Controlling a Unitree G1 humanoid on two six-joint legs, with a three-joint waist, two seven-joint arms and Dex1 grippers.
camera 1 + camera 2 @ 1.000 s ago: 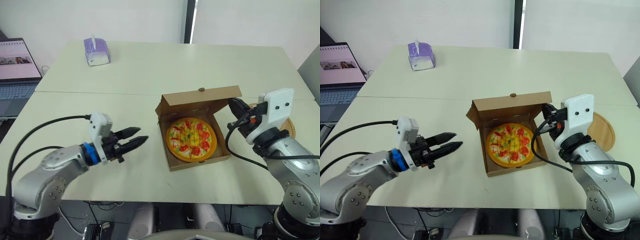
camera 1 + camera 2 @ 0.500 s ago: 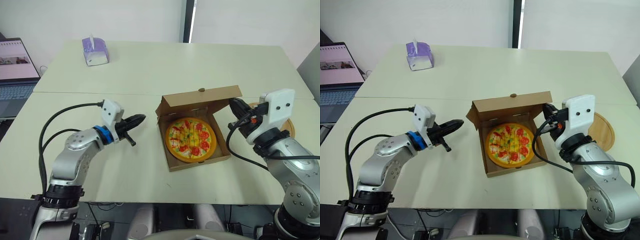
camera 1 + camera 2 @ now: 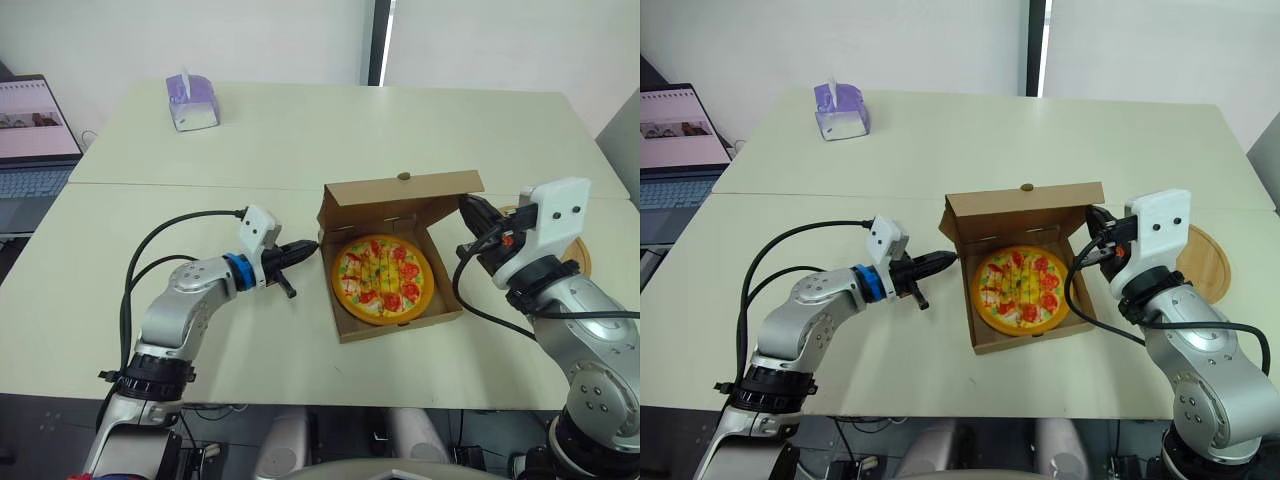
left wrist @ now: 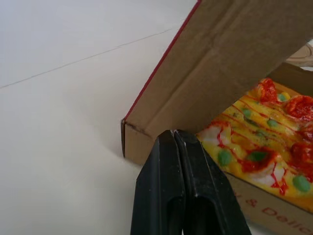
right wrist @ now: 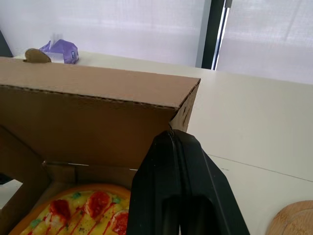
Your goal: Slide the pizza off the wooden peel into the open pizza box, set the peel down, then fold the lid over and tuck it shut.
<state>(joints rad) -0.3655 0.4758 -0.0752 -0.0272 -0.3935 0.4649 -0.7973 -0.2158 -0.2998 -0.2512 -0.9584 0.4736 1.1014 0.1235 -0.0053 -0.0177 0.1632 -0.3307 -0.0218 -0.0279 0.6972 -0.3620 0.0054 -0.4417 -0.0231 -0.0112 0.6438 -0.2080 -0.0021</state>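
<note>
The pizza [image 3: 383, 278] lies inside the open cardboard box [image 3: 345, 330], whose lid [image 3: 400, 195] stands upright at the back. My left gripper [image 3: 312, 246] is shut and empty, its tip right at the box's left side flap [image 4: 220, 73], with the pizza [image 4: 264, 147] just beyond. My right gripper [image 3: 468, 208] is shut and empty too, its tip at the lid's right corner [image 5: 183, 105]. The round wooden peel [image 3: 1203, 262] lies flat on the table to the right of the box, partly hidden behind my right arm.
A purple tissue box [image 3: 192, 103] stands at the far left of the table. A laptop [image 3: 35, 130] sits off the table's left edge. A seam [image 3: 200, 185] runs across the table behind the box.
My left arm swung right across the table up to the box's left flap, and its fingers went from open to shut. The right arm, box and pizza stayed put.
</note>
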